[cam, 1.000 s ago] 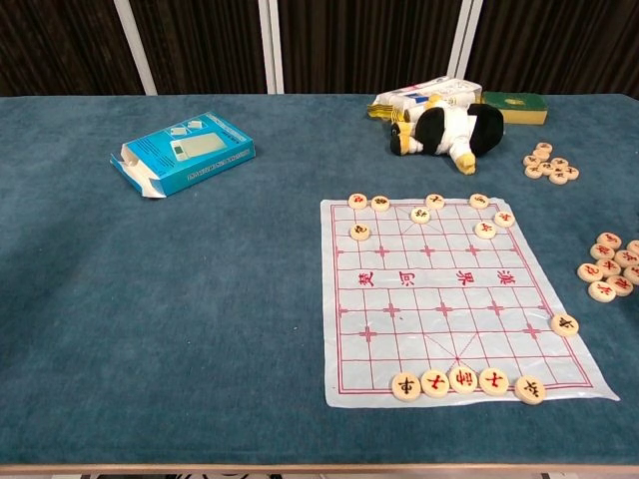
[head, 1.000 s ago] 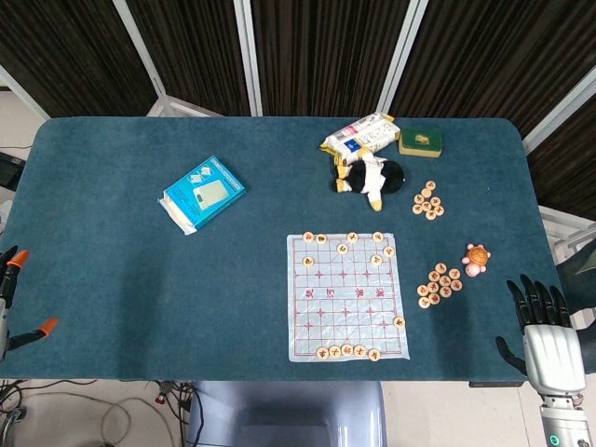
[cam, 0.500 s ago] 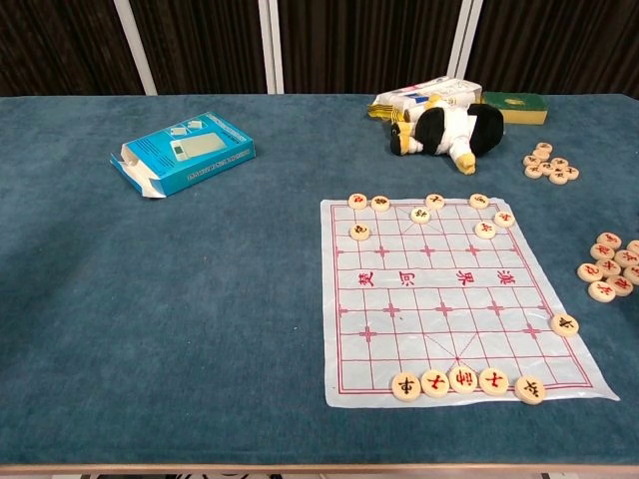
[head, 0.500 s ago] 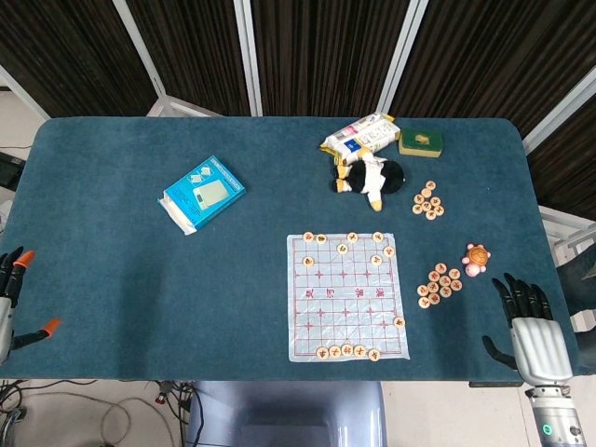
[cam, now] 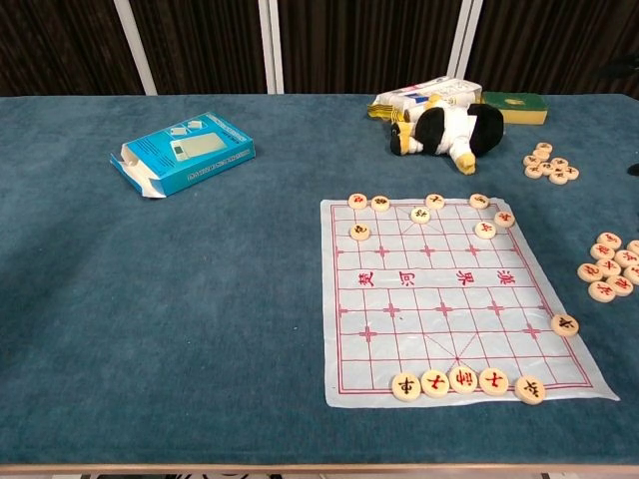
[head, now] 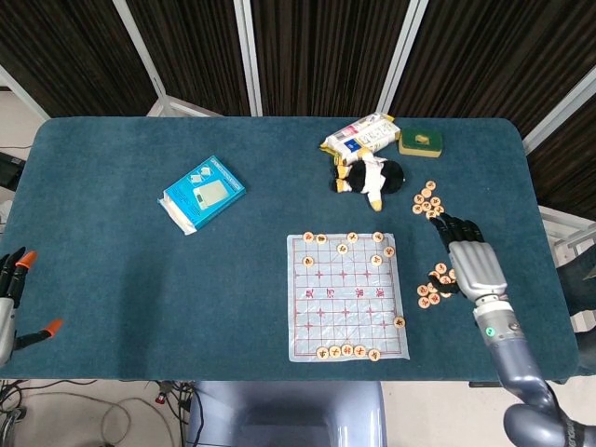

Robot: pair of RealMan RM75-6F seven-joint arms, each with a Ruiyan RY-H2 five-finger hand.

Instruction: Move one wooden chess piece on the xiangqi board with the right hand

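The xiangqi board [head: 346,307] is a translucent sheet with red lines, also in the chest view [cam: 439,299]. Round wooden pieces line its far edge [head: 352,237] and near edge [head: 346,351], and one piece [head: 399,322] sits at the right border. My right hand [head: 467,261] hovers right of the board over a loose pile of pieces [head: 430,291], fingers spread, holding nothing. My left hand [head: 11,298] hangs off the table's left edge, fingers apart and empty. In the chest view only a dark speck shows at the right edge.
A second pile of pieces [head: 428,199] lies beyond the right hand. A black-and-white plush toy [head: 371,176], a snack packet [head: 359,136] and a green box [head: 420,142] sit at the back. A blue carton [head: 202,193] lies left of the board.
My right hand has moved from the table's front right corner up and leftward over the loose pieces, now covering the small orange turtle toy. The left hand barely moved.
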